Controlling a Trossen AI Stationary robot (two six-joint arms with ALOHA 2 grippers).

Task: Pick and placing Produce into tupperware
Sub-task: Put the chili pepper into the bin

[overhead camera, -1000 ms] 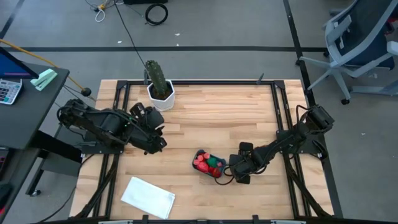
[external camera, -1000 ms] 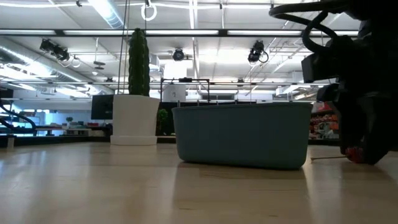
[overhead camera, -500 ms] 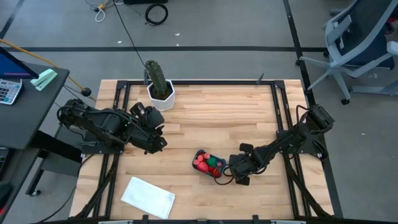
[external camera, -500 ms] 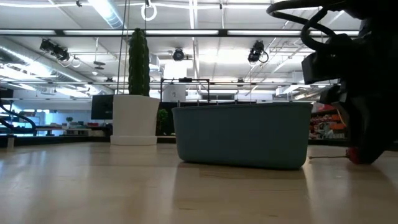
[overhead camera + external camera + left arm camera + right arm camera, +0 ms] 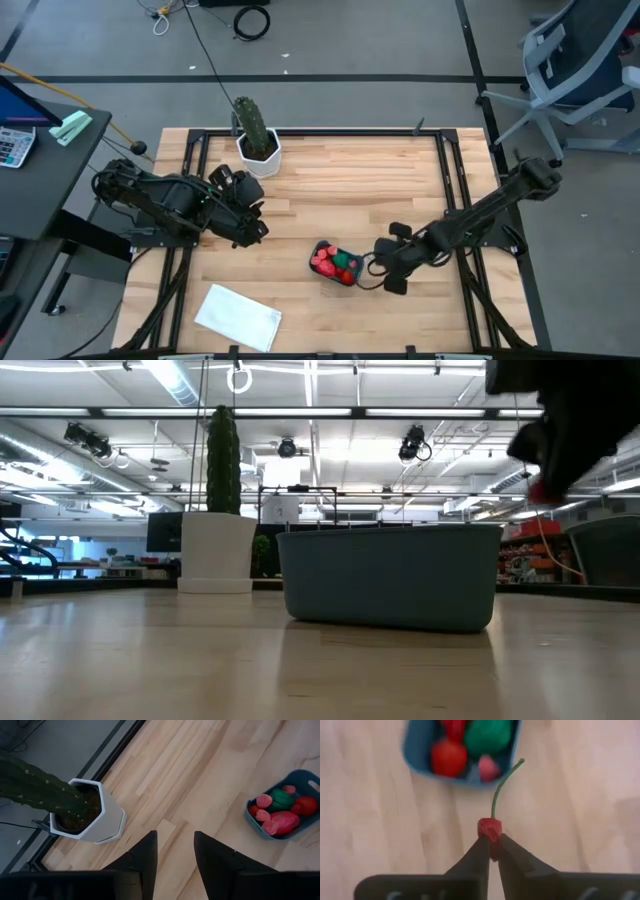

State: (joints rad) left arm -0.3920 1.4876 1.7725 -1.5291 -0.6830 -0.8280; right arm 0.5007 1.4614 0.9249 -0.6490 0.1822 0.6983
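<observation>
**Right gripper holds a cherry beside the tub**

We see the right gripper pinched tight on a small red cherry, whose green stem arcs up toward the teal tub. In the high view the right gripper sits just beside the tub on its right, with the arm stretching away to the table's right edge. From the low view the cherry shows as a red blur above the tub's rim height, off the table.

The tub stands near the table's middle, toward the front. Inside it lie red and pink pieces and one green piece; in the right wrist view we make out a red one, a pink one and the green one.

The left gripper waits at the table's left side, its fingers parted and empty, near the cactus in its white pot. A white sheet lies at the front left.
</observation>
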